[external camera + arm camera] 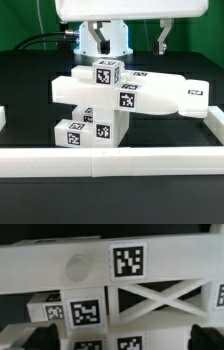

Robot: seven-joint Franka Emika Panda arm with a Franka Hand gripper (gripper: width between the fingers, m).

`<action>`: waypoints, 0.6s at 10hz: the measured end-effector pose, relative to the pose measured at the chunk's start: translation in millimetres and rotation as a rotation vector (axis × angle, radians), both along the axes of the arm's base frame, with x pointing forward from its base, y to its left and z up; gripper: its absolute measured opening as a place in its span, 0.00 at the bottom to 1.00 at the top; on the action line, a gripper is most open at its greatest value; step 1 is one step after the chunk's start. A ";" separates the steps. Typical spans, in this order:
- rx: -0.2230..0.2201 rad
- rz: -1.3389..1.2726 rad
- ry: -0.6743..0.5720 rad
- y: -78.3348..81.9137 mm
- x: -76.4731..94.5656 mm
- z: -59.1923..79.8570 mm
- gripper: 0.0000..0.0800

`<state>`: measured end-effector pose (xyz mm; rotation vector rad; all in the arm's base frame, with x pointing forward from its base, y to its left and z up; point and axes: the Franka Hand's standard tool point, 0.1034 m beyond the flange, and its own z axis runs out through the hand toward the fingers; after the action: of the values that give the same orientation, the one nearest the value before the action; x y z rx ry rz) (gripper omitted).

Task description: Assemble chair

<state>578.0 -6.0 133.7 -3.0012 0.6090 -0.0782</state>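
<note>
The chair parts form a white, tagged stack (110, 105) mid-table. A small tagged block (106, 73) sits on top. Under it a flat panel (150, 97) reaches toward the exterior view's right, and chunky blocks (85, 133) lie below, against the front rail. My gripper (131, 42) hangs above and behind the stack, open and touching nothing. In the wrist view a long white piece (60, 266) with a round hole and a tag lies across, next to a cross-braced panel (160, 297). My gripper (122, 339) shows two dark fingertips (40, 336) set wide apart with nothing between them.
A long white border rail (110, 162) runs along the front, with a side piece (214, 127) on the exterior view's right and a short end (3, 118) on its left. The arm's base (112, 30) stands behind the stack on the black table.
</note>
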 end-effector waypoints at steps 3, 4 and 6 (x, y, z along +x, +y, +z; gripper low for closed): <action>0.019 -0.002 -0.020 43.2 -32.7 2.6 0.81; 0.015 0.001 -0.034 62.3 -53.3 -3.0 0.81; 0.003 -0.002 -0.043 88.0 -76.0 -19.0 0.81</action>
<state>501.9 82.0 114.6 -2.9877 0.6079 -0.1413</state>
